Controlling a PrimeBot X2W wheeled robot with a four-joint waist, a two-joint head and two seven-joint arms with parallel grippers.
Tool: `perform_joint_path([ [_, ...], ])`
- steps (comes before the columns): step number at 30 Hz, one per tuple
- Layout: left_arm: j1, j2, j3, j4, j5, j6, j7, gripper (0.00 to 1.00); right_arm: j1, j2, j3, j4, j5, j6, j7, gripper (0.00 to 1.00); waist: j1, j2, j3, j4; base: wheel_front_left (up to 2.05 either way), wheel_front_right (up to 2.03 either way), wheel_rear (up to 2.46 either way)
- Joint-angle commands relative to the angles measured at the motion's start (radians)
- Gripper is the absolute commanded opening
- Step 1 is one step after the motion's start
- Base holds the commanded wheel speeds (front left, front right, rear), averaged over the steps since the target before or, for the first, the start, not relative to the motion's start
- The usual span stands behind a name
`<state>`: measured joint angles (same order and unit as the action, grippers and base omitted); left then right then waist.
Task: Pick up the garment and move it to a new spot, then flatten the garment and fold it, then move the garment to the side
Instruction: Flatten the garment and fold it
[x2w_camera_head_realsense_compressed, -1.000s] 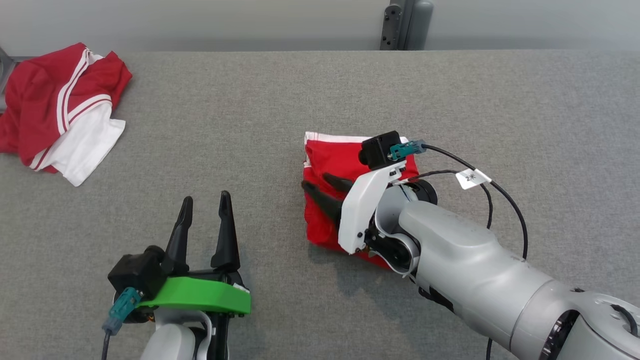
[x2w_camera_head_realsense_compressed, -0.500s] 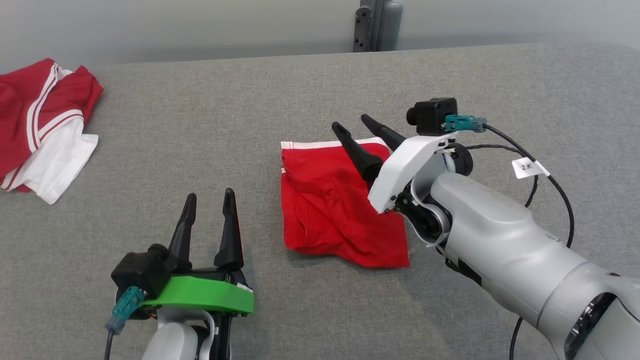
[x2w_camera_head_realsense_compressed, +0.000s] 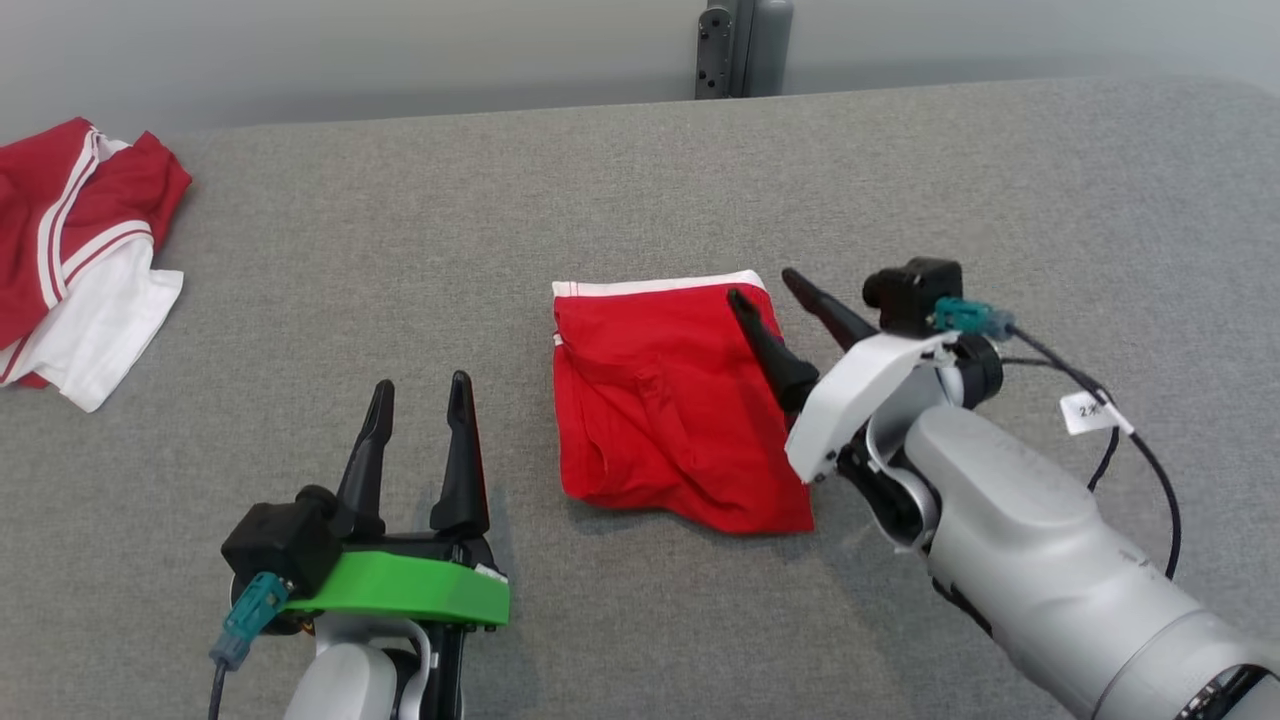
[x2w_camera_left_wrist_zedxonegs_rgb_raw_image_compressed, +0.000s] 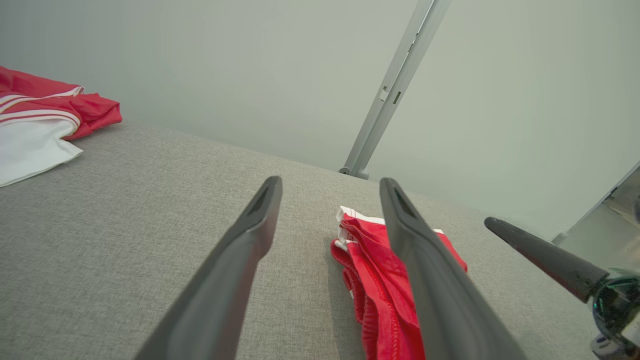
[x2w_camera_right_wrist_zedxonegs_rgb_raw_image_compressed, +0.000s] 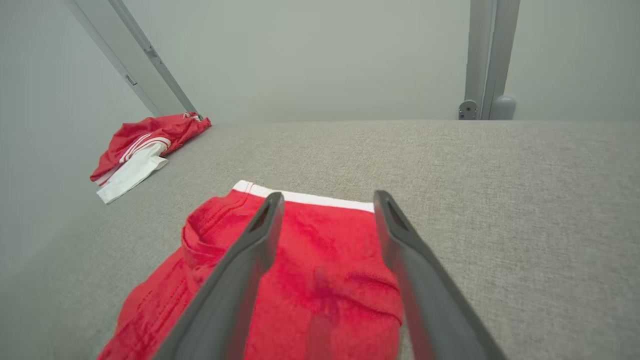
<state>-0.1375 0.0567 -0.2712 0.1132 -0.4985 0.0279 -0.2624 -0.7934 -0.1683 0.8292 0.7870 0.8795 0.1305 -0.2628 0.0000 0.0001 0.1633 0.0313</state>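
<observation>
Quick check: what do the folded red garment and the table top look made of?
Folded red garment: soft thin cloth, matte, perhaps a sporty knit; it wrinkles, shows stitched seams and a white band. Table top: grey woven fabric covering, matte, with visible fine weave; what lies under it is hidden.

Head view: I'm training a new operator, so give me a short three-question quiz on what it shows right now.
1. True or false: the right gripper is open and holds nothing.
2. Fill in: seen from the robot, the folded red garment has its white band along its ___ edge.
3. Where does the crumpled red and white clothing lie? A) at the far left of the table; B) on the folded red garment; C) at the table's right edge.
Key: 1 true; 2 far; 3 A.
</observation>
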Motion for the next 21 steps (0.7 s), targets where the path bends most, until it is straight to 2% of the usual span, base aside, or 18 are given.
perform_joint_path([
  [1, 0.000, 0.005, -0.001, -0.003, 0.002, 0.004, -0.003, 1.00, 0.032, 0.015, -0.004, 0.009, -0.031, 0.000, -0.002, 0.15, 0.0000, -0.0001, 0.004, 0.008, 0.00, 0.00, 0.00],
  [2, -0.002, 0.005, -0.002, -0.003, 0.002, 0.004, -0.003, 1.00, 0.042, 0.021, -0.007, 0.018, -0.051, 0.000, -0.003, 0.00, 0.0000, -0.0001, 0.007, 0.012, 0.00, 0.00, 0.00],
  [12, -0.022, 0.004, -0.007, 0.004, -0.006, 0.004, -0.002, 1.00, 0.079, 0.076, 0.027, 0.126, -0.111, 0.000, -0.003, 0.00, 0.0000, -0.0001, 0.026, 0.089, 0.00, 0.00, 0.00],
  [21, -0.017, 0.002, -0.005, -0.003, -0.007, 0.005, -0.003, 1.00, 0.101, 0.079, 0.125, 0.043, -0.131, 0.000, -0.003, 0.00, 0.0000, -0.0001, 0.021, 0.136, 0.00, 0.00, 0.00],
])
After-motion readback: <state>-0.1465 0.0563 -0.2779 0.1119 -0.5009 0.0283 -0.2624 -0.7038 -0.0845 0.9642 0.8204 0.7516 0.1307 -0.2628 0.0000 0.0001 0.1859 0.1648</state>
